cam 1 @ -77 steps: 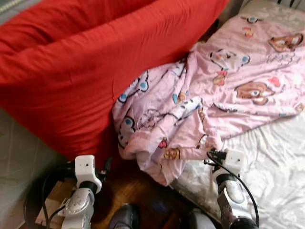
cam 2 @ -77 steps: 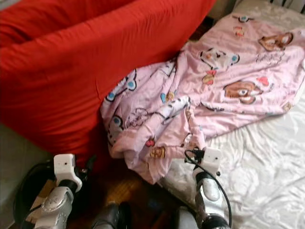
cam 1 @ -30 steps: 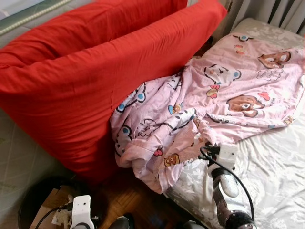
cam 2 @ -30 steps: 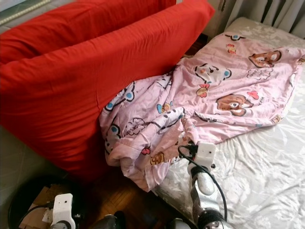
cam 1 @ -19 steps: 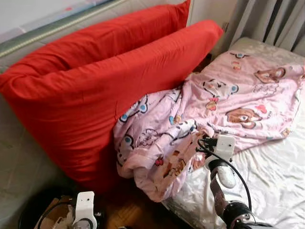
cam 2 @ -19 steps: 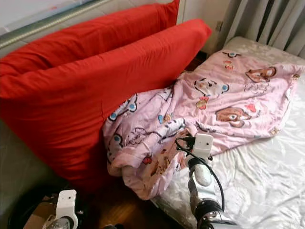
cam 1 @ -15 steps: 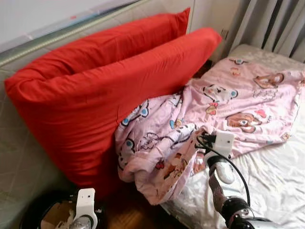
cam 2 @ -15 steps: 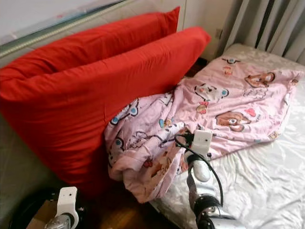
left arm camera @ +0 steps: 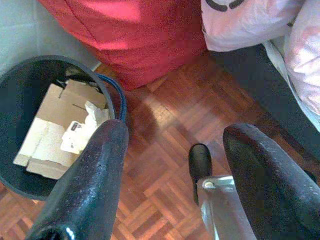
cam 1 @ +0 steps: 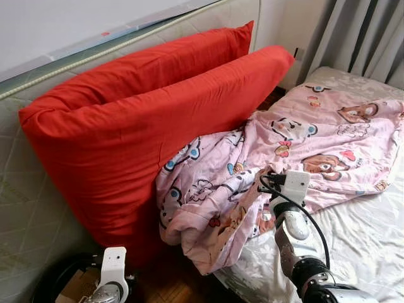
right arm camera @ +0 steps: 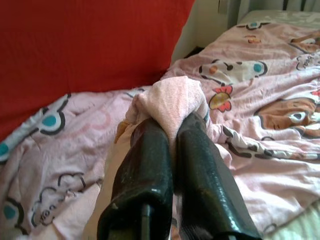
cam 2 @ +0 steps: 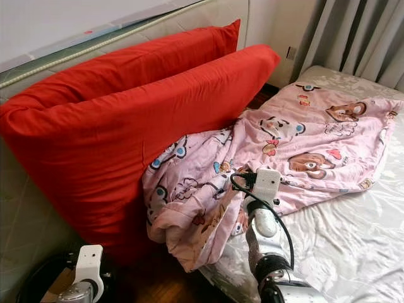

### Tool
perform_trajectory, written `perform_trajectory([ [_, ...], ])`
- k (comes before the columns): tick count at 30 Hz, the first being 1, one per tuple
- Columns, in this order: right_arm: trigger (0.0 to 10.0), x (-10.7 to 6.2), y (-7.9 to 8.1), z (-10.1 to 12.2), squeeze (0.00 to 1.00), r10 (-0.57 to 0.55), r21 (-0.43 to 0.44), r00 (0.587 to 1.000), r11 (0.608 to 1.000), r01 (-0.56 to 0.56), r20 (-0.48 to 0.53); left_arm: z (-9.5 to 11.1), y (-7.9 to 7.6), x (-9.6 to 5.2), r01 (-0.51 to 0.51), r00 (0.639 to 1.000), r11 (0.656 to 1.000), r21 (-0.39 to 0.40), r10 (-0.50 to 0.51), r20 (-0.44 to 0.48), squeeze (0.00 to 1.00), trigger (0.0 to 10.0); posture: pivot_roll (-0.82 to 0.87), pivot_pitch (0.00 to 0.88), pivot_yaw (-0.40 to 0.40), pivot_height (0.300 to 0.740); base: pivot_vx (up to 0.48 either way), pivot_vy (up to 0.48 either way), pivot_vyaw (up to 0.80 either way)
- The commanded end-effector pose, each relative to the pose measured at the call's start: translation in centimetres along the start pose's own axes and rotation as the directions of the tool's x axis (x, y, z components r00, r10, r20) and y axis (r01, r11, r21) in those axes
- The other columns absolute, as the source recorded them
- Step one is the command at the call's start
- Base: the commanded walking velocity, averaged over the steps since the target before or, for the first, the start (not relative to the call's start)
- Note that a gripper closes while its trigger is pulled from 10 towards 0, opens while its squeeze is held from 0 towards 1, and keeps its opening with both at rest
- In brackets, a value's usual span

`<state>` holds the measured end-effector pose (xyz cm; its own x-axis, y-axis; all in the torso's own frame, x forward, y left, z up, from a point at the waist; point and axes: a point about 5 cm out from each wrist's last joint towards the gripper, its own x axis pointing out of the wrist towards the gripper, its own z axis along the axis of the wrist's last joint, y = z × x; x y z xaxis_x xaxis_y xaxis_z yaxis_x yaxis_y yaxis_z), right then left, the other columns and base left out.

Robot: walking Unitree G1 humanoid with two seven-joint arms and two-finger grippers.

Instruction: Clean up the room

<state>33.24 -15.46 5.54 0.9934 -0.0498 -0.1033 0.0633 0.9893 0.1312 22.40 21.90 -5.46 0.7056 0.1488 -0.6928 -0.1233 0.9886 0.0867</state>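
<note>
Blanket (cam 1: pixel 297 136), pink with cartoon prints, lies rumpled over the near side of the bed (cam 1: pixel 372 233), one bunched corner spilling off the edge toward the wood floor (left arm camera: pixel 200 115) and pressed against the big red folded cushion that leans on the wall. The right claw (right arm camera: pixel 172 135) is closed on a pinched fold of that blanket, the cloth bulging out above the fingertips. The left claw (left arm camera: pixel 170 165) hangs low with its fingers spread wide and nothing in them, above the floor next to a black bin (left arm camera: pixel 20 85) holding cardboard scraps. From where I stand, the step in hand looks like tidying the bed: the fold is gripped, and the next move probably calls for drawing it up and across the white sheet so the hanging corner comes off the floor, keeping the grip firm so the thin cloth doesn't slip free.
</note>
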Motion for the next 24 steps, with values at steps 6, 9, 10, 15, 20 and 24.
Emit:
perform_trajectory([
  [6,10.0,-0.2,-0.4,-0.2,0.0,-0.001,-0.026,1.0,1.0,0.001,0.007,-1.6,0.1,-0.4,-0.01,0.999,1.0,-0.015,0.009,-0.051,0.0,10.0,0.03,0.116,0.021,0.74,0.0,0.0,0.0],
  [9,10.0,-0.5,-0.3,-0.6,0.0,0.004,-0.03,1.0,1.0,-0.005,-0.003,-2.1,0.0,-0.5,-0.009,0.998,1.0,-0.02,0.008,-0.057,0.0,10.0,0.03,0.119,0.022,0.74,0.0,0.0,0.0],
  [10,10.0,-0.5,-0.3,-0.6,0.0,0.004,-0.03,1.0,1.0,-0.005,-0.003,-2.1,0.0,-0.5,-0.009,0.998,1.0,-0.02,0.008,-0.057,0.0,10.0,0.03,0.119,0.022,0.74,0.0,0.0,0.0],
  [15,10.0,-0.6,-0.4,-0.7,0.0,0.001,-0.03,1.0,1.0,-0.001,-0.003,-2.5,-0.2,-0.6,-0.002,0.998,1.0,-0.012,0.001,-0.067,0.0,10.0,0.03,0.122,0.027,0.74,0.0,0.0,0.0],
  [20,10.0,-0.7,-0.5,-0.8,0.0,-0.001,-0.031,1.0,1.0,0.001,0.0,-2.6,-0.3,-0.7,0.004,0.998,1.0,-0.01,-0.005,-0.07,0.0,10.0,0.02,0.126,0.028,0.74,0.0,0.0,0.0],
  [24,10.0,-0.9,-0.4,-1.1,0.0,0.004,-0.031,1.0,1.0,-0.004,-0.007,-2.7,-0.2,-0.7,0.008,0.998,1.0,-0.014,-0.009,-0.07,0.0,10.0,0.02,0.121,0.03,0.74,0.0,0.0,0.0],
])
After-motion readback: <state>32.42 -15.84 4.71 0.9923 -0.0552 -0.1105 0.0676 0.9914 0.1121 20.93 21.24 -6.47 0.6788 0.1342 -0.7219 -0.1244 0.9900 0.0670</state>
